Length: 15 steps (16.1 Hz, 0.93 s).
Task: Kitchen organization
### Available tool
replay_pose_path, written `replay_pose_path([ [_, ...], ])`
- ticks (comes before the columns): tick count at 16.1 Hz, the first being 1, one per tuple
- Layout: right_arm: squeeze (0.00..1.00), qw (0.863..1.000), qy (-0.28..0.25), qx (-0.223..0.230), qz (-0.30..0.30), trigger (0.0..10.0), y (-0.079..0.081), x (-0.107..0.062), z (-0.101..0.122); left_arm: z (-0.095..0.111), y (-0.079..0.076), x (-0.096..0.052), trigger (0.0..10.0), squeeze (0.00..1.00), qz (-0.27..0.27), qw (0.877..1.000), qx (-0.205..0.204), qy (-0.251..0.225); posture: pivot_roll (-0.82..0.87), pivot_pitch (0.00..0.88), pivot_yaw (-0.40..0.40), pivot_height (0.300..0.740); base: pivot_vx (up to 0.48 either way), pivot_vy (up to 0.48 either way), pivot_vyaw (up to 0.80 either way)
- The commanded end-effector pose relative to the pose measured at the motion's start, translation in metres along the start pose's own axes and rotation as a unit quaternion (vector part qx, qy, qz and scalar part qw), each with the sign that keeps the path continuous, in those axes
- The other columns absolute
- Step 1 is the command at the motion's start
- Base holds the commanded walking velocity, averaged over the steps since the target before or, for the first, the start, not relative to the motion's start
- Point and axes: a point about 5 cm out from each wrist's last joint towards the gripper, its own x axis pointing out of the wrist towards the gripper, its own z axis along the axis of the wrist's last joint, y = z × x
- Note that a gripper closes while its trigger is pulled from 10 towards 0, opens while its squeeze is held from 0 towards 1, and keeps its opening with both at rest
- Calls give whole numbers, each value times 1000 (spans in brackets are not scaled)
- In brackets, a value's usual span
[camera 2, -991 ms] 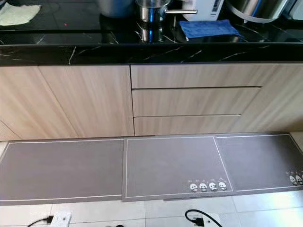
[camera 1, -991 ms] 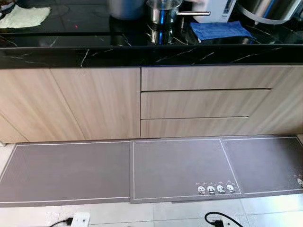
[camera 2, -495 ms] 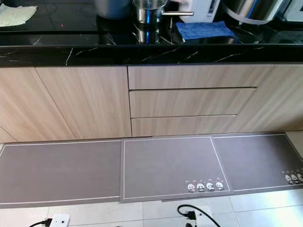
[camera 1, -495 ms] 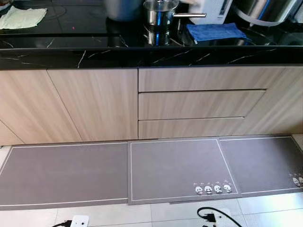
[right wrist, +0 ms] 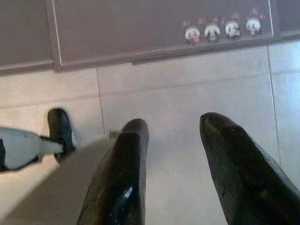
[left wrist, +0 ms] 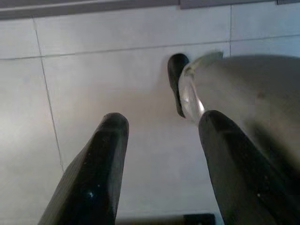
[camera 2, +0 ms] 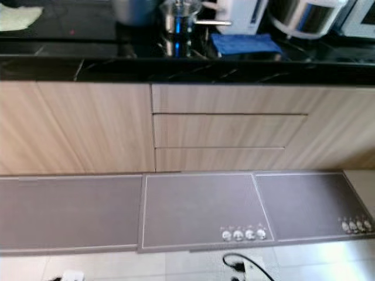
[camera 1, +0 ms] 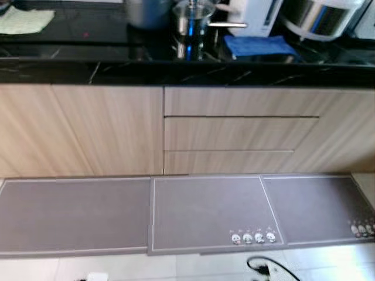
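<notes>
Head views: a black marble surface [camera 1: 117, 71] tops pale wood cabinets and three drawers [camera 1: 240, 133]; on it stand a steel saucepan [camera 1: 192, 16], a blue cloth [camera 1: 258, 45] just beside it and a pale cloth [camera 1: 23, 21] at the far left. Grey mats [camera 1: 205, 213] line the floor below.

Left wrist view: the left gripper [left wrist: 161, 136] hangs over pale floor tiles [left wrist: 112, 70] — fingers apart, holding nothing.

Right wrist view: the right gripper [right wrist: 172, 140] — likewise spread and empty — hangs near the mat's panda figures [right wrist: 220, 30].
</notes>
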Motion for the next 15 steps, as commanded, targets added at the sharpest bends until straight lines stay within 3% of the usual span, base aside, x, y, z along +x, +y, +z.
replay_pose_path([
  [1, 0, 1000, 6, 8, -12, 10000, -6, -2, -5, -3, -4, 0, 10000, 0, -6, 1000, -1, 6, 63, 82, -60, 740, 0, -259, 0],
  [15, 0, 1000, 0, 22, -10, 10000, 0, 1, 1, 5, -1, 1, 10000, 0, -2, 1000, -3, -3, 89, 83, -50, 740, 0, -291, 0],
])
